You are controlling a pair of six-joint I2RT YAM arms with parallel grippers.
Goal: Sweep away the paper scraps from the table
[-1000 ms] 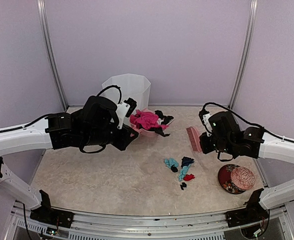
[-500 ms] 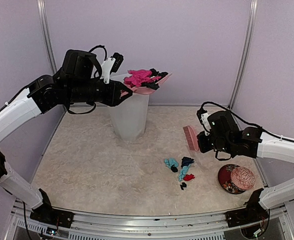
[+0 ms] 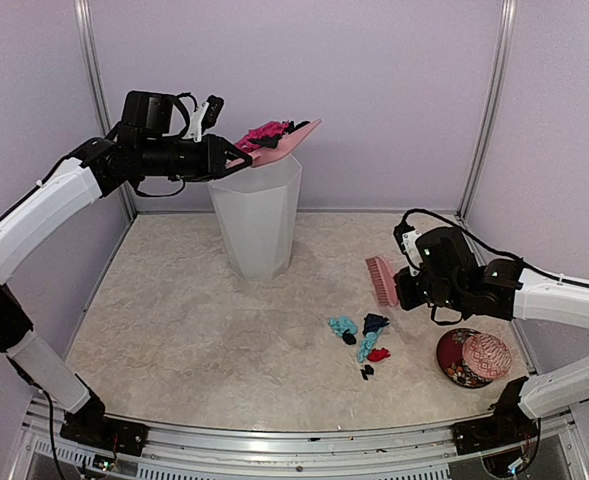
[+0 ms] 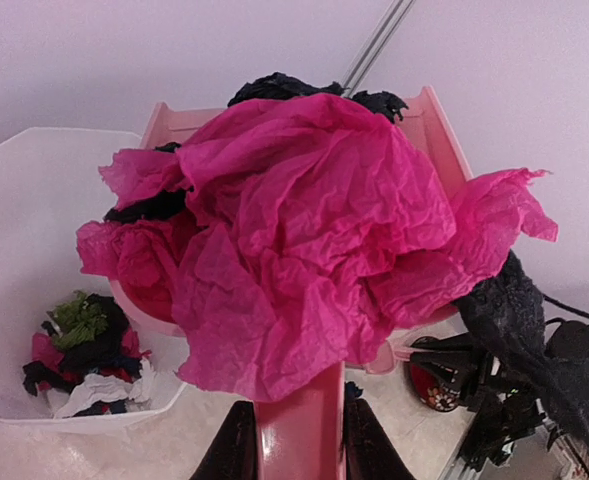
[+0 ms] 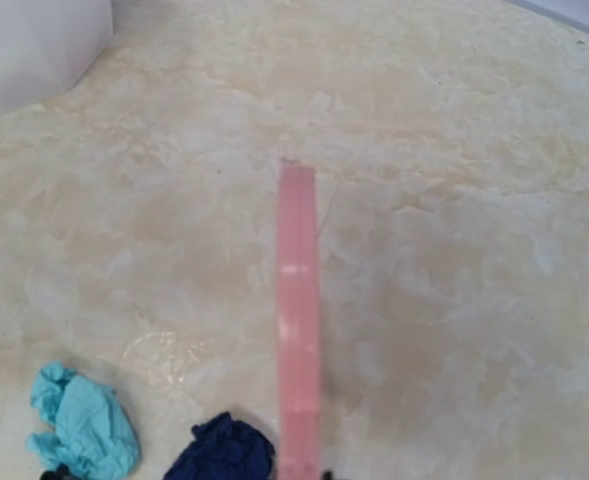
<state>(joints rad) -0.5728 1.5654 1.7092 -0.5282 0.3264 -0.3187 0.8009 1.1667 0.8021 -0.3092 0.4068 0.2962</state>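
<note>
Two arms work over the table [image 3: 194, 330]. Above the white bin [image 3: 259, 215], far side and just left of centre, the left gripper [image 4: 296, 448] clamps the handle of the pink dustpan [image 3: 292, 138], heaped with paper scraps [image 4: 294, 240]. Dumping step, needs more tilt. Right gripper [image 3: 406, 287] looks closed on the pink brush [image 3: 382, 279]. More scraps lie near right on the table, unswept.

Table [image 3: 194, 330]: white bin [image 3: 259, 225], paper scraps [image 3: 366, 344], red dish [image 3: 472, 358].
</note>
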